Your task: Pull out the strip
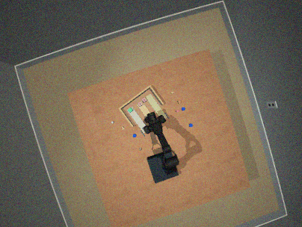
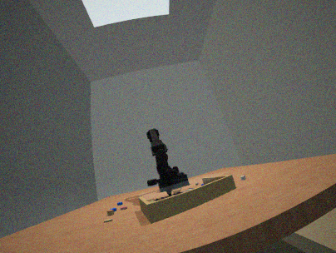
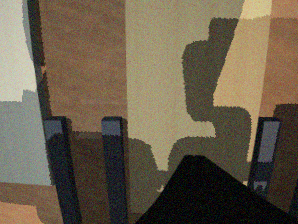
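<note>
Near ends of the pale cream strips (image 1: 149, 106) inside the low tan wooden frame (image 1: 139, 95) covered by the black arm's wrist (image 1: 154, 122) in the top view. Label on the small pink cube (image 1: 141, 102) too small to read. Scattered blue and white bits (image 1: 183, 109) toward the bench's far-right corner too tiny to identify. Black gripper (image 2: 169, 192) fingertips screened by the frame wall. Wrist view: lower part blocked by dark housing (image 3: 200, 216), strips cut off at the top edge.

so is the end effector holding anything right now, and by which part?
Nothing is held. The end effector is open, low over the strips inside the tray.
</note>
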Controlling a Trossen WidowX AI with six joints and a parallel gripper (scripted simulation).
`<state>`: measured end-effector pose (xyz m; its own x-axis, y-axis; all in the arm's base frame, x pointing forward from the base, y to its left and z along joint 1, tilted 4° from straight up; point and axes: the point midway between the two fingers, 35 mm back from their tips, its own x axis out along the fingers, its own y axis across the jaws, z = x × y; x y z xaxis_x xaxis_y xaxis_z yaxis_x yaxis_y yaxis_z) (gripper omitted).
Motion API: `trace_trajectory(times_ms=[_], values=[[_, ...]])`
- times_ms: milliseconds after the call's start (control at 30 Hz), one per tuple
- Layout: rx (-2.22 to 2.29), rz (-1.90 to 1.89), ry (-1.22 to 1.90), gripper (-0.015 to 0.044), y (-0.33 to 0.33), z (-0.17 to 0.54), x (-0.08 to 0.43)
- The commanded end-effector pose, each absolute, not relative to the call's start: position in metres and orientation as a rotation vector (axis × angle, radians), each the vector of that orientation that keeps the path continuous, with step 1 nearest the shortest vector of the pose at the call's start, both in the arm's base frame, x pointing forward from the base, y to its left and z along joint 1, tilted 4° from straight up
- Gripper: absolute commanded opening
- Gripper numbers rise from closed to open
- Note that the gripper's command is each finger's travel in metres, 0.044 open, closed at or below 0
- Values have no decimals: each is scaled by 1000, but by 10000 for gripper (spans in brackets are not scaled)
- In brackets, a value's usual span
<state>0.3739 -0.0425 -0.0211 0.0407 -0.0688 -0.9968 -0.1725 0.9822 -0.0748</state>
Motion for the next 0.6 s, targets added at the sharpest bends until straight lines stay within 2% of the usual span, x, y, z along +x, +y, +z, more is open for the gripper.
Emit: trace_trajectory(times_ms=[0,567], values=[[-191,86,1557,0,-45,-27,360],[-191,85,1559,0,-50,-29,335]])
